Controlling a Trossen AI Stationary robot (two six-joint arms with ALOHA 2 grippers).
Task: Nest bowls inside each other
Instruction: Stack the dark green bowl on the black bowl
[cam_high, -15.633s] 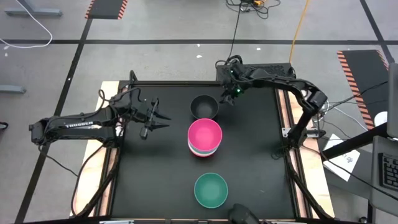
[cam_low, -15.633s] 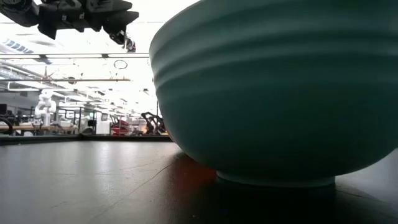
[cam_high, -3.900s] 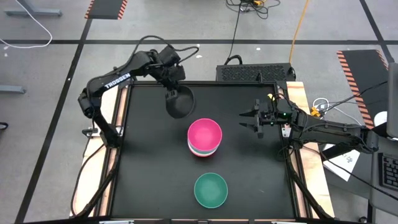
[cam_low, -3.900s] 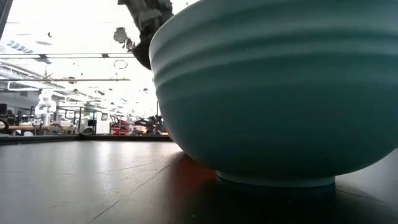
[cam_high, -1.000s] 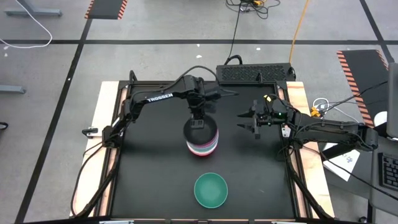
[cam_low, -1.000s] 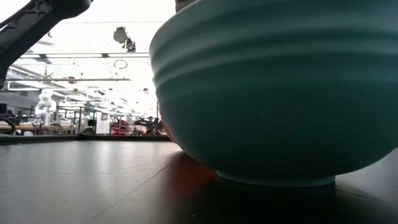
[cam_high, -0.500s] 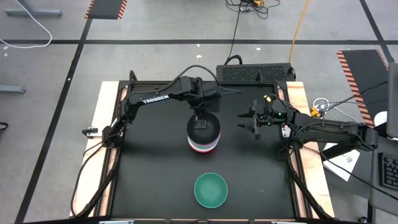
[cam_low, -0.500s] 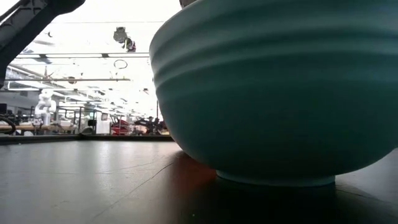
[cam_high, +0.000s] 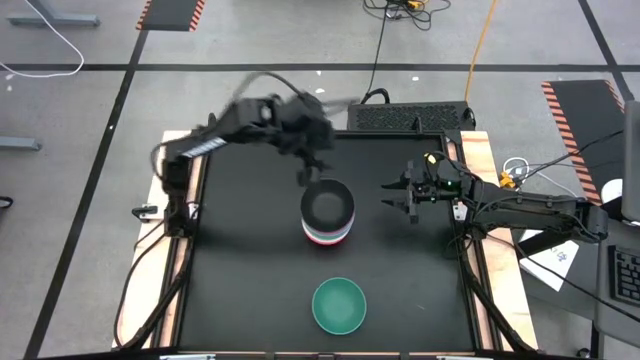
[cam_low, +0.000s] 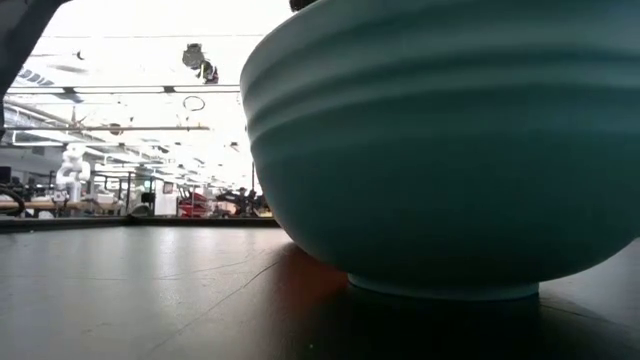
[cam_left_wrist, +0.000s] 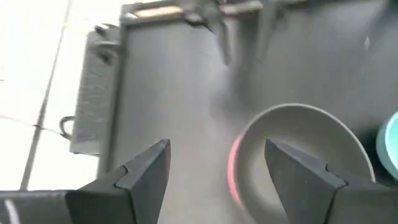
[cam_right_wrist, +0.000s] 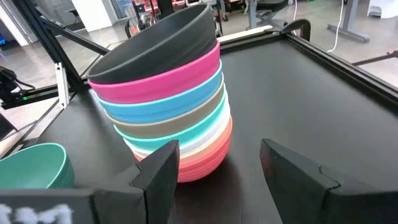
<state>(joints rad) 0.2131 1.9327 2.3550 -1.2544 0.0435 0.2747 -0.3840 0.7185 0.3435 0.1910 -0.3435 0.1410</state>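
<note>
Since release, the left claw (cam_high: 305, 170) — spread, empty — is being lifted off the black bowl (cam_high: 327, 205); the green bowl (cam_high: 339, 305) is being left for a rim grip next.

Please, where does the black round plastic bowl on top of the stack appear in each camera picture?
High view: the black round plastic bowl lies at the table's middle, topmost on the stack.
Low view: not clearly in it; the green round plastic bowl fills the picture.
Left wrist view: beyond the open left gripper, the bowl.
Right wrist view: top of the stack.
Shared landmark: the magenta round plastic bowl directly beneath it.
</note>
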